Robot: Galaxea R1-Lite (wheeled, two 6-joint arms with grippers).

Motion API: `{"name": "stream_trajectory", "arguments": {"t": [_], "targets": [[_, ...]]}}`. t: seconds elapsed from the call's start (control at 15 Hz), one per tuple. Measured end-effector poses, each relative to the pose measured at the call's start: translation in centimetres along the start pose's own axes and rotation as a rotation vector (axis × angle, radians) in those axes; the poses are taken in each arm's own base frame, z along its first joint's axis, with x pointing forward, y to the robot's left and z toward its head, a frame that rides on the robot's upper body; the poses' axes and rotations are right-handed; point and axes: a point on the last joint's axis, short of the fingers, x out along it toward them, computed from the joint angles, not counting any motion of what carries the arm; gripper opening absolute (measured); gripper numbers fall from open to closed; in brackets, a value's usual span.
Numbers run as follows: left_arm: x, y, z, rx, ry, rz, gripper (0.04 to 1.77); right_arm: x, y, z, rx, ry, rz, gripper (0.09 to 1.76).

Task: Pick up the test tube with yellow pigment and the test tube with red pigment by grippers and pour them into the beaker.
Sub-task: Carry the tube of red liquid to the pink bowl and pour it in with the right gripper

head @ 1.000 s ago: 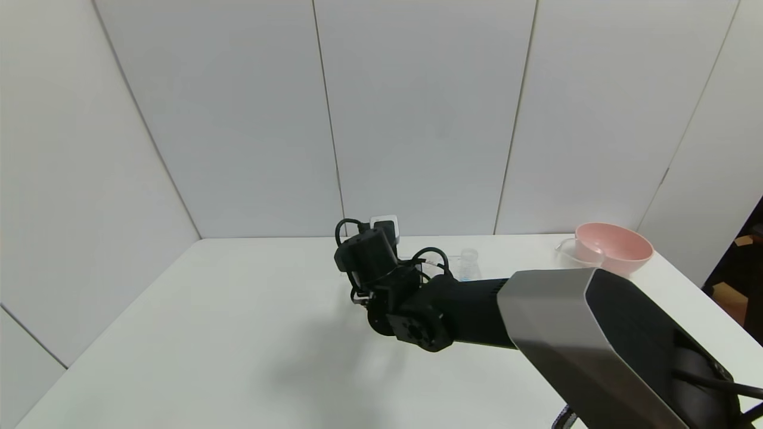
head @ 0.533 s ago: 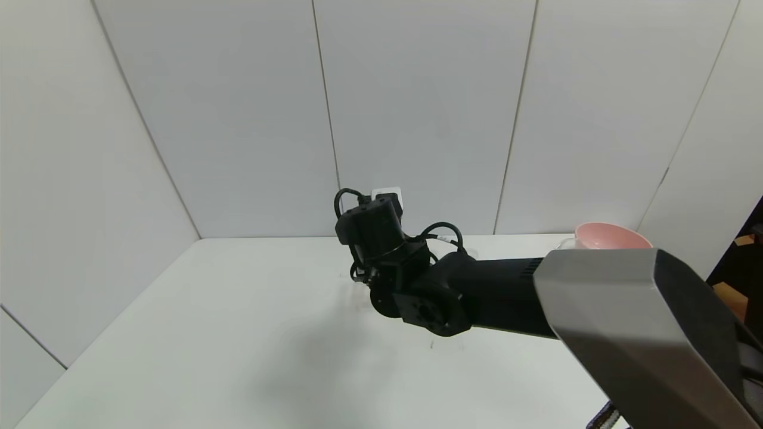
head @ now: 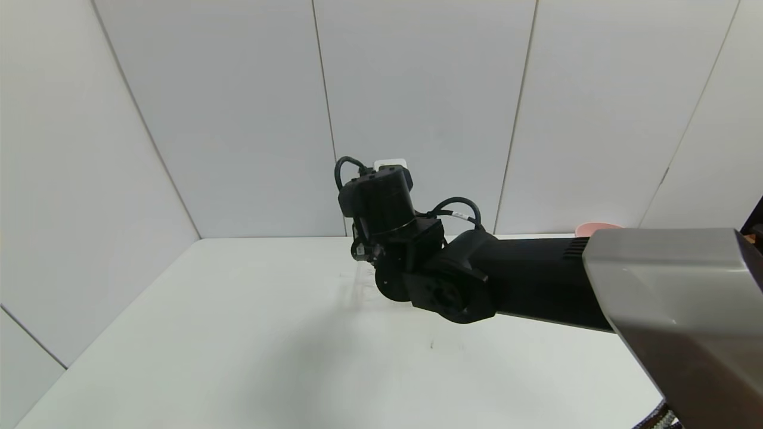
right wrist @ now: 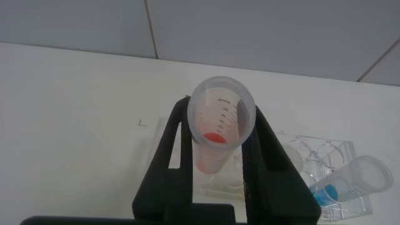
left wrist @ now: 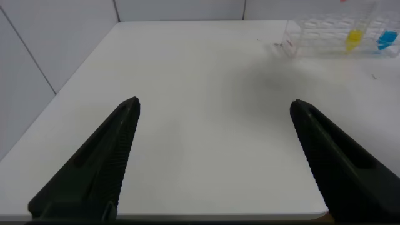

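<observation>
Above the far middle of the white table (head: 238,333), the right gripper (right wrist: 215,169) is raised and its two black fingers (right wrist: 165,169) are closed around the test tube with red pigment (right wrist: 219,128), which stands between them with its open mouth toward the wrist camera and the red pigment at its bottom. Below it is the clear tube rack (right wrist: 325,165), and a blue-tipped tube (right wrist: 350,184) leans in one slot of this rack. From the left wrist view, the test tube with yellow pigment (left wrist: 354,37) stands upright in the same rack, beside the blue one. The left gripper (left wrist: 212,156) is raised near the front edge of the table, well apart from the rack, with its fingers spread wide and nothing between them. I cannot see the beaker; only a small part of the pink bowl (head: 596,227) shows behind the right arm (head: 536,286).
</observation>
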Motion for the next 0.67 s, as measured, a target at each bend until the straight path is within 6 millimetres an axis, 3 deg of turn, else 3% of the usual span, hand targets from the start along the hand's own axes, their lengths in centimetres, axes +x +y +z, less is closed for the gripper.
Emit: {"name": "stream_trajectory", "arguments": {"t": [0.33,0.47,0.67], "targets": [[0.0,0.0,0.0,0.000,0.000,0.000,1.72,-2.1,-1.3,-0.7,-0.049,0.091,0.118,0.51],[0.0,0.0,0.0,0.000,0.000,0.000,1.72,-3.8,-3.1,-0.9,-0.086,0.165,0.249,0.51],[0.0,0.0,0.0,0.000,0.000,0.000,1.72,-6.3,-7.2,-0.1,-0.141,0.234,0.432,0.51]]}}
